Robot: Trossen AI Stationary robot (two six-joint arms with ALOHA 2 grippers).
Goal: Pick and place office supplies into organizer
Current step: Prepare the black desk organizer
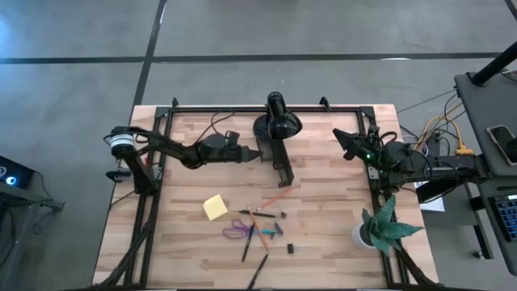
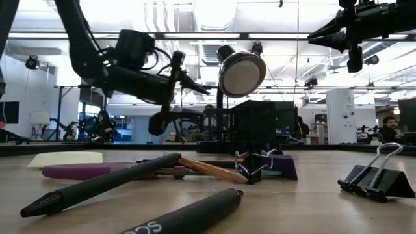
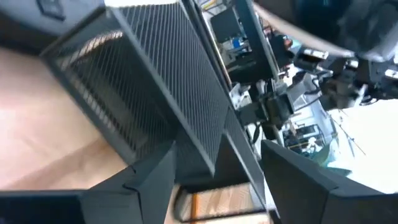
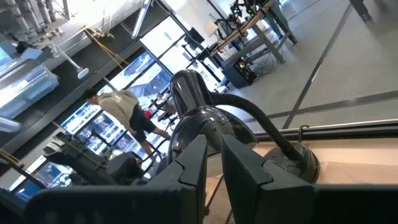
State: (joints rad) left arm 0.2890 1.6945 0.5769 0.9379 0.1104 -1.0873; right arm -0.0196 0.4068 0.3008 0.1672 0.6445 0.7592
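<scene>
The organizer (image 1: 281, 162), a black mesh box (image 3: 155, 81), stands on the table just in front of the lamp. My left gripper (image 1: 255, 153) is open and level, close to the organizer's left wall, with nothing between its fingers (image 3: 149, 180). The office supplies lie flat in the middle of the table: a yellow sticky-note pad (image 1: 215, 207), an orange pencil (image 1: 275, 200), purple-handled scissors (image 1: 237, 232), black pens (image 1: 247, 246) and binder clips (image 2: 380, 175). My right gripper (image 1: 347, 141) waits shut, high above the table's far right.
A black dome-shaped lamp (image 1: 277, 121) stands at the far edge behind the organizer, its head (image 2: 242, 73) hanging over it. A green plant in a white pot (image 1: 380, 226) sits at the near right. Black rails run along the table's left and right sides.
</scene>
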